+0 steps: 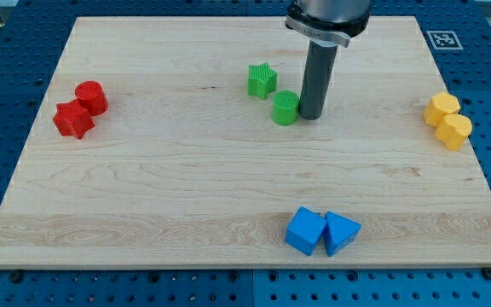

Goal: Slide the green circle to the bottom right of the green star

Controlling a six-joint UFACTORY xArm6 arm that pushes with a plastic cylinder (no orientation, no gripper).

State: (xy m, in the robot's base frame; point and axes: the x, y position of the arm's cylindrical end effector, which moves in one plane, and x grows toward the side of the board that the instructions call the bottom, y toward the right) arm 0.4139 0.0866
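The green circle (pixel 285 107) sits on the wooden board (pixel 186 188), just below and to the right of the green star (pixel 262 80). The two green blocks are close, with a small gap between them. My tip (pixel 311 115) is right beside the green circle, on its right side, touching or almost touching it. The rod rises straight up from there to the arm at the view's top.
A red circle (pixel 92 97) and a red star (pixel 73 118) lie together at the view's left. Two yellow blocks (pixel 442 108) (pixel 455 130) lie at the right edge. A blue cube (pixel 305 230) and a blue triangle (pixel 341 232) lie at the bottom.
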